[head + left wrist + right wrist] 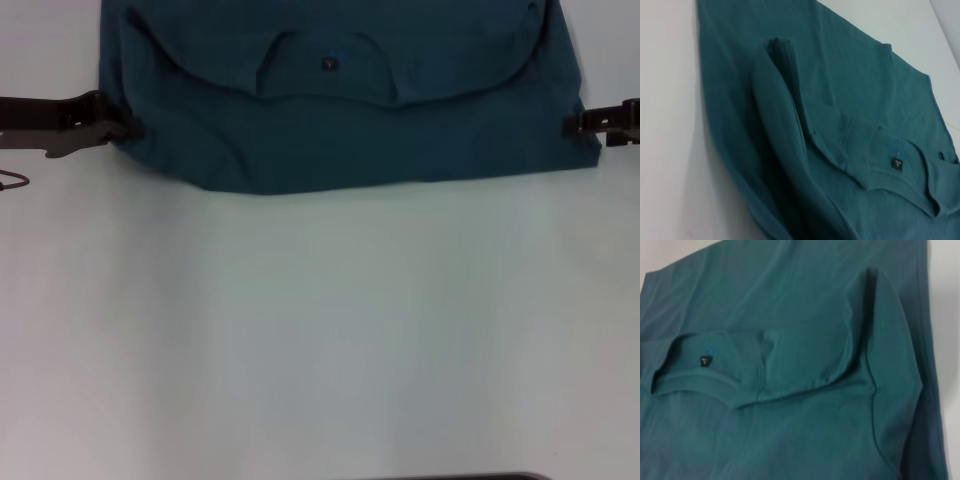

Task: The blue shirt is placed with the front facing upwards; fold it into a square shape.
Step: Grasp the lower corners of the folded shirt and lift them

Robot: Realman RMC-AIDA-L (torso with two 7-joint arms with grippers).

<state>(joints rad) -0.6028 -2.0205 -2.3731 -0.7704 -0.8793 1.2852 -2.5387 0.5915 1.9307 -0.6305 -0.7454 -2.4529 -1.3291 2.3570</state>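
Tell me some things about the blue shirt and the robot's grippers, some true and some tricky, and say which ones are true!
1. The blue shirt lies on a white table. True.
2. The left gripper is at the shirt's edge. True.
3. The right gripper hangs high over the shirt's middle. False: it is at the shirt's other side edge.
4. The collar with its small black label is showing. True.
5. The shirt is rolled into a ball. False: it lies flat, partly folded.
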